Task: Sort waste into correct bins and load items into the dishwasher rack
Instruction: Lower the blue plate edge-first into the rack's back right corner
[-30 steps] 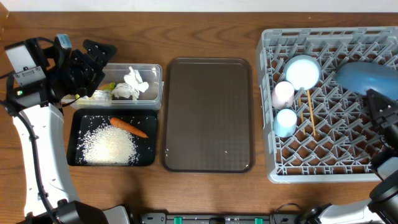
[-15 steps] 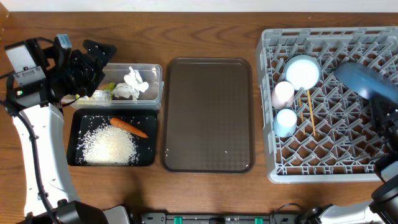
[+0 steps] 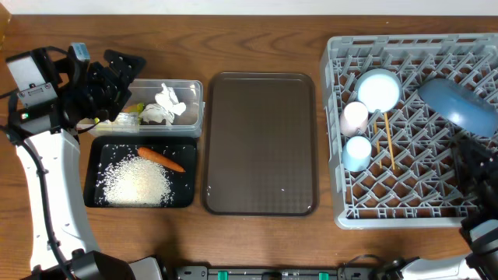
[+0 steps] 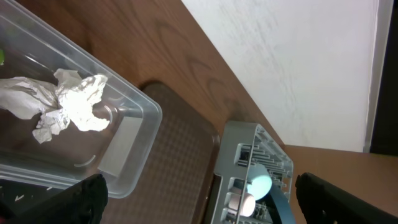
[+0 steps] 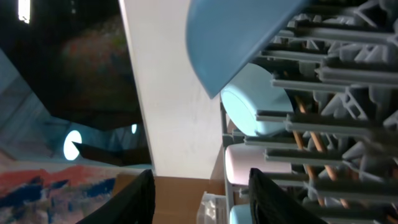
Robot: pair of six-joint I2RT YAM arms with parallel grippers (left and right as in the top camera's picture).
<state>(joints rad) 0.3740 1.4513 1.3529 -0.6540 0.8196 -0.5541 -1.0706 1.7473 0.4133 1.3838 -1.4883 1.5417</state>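
On the desk one grey dishwasher rack [image 3: 389, 220] carries five items: one dark-blue plate [image 3: 459, 105] leaning tilted on the pegs at its far right, one light-blue bowl [image 3: 378, 89] with its white inside showing from above, one pink cup [image 3: 354, 117], one light-blue cup [image 3: 358, 152] and two wooden chopsticks [image 3: 384, 140] lying side by side just beside the cups. The right pincer [image 5: 199, 196] sits over the rack below the plate, fingers parted and holding nothing. Of the two bins, the clear tub [image 3: 194, 109] has one white tissue [image 3: 167, 105] and one yellow-green wrapper [image 3: 128, 118]; the black tray [image 3: 93, 175] has one carrot [image 3: 161, 159] and one heap of rice [image 3: 138, 183]. The left pincer [image 4: 200, 193] hangs by the tub, spread wide, empty. One brown tray [image 3: 261, 144] lies between
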